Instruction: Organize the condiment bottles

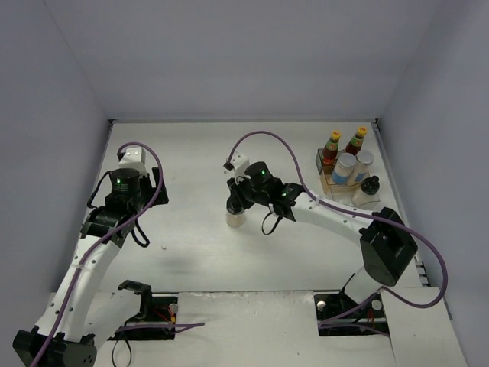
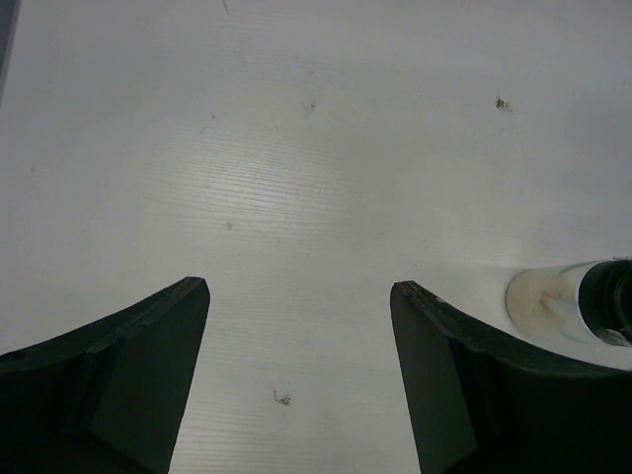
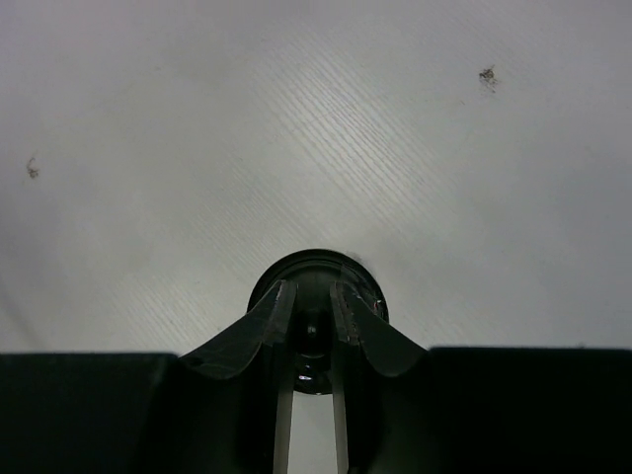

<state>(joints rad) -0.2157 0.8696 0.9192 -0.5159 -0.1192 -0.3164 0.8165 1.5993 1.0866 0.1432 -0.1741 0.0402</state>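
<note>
Condiment bottles (image 1: pixel 345 167): five clustered at the clear rack (image 1: pixel 325 182), far right of the tabletop (image 1: pixel 183 153), seen from above; the sixth, a black-lidded jar (image 1: pixel 236 215), stood mid-tabletop in the right jaws. Left wrist camera: left jaws gaped wide, empty. Right wrist camera: jaws pinched narrow on the jar's lid (image 3: pixel 316 265). Light, rigid, probably slick, it seemed best held there.
</note>
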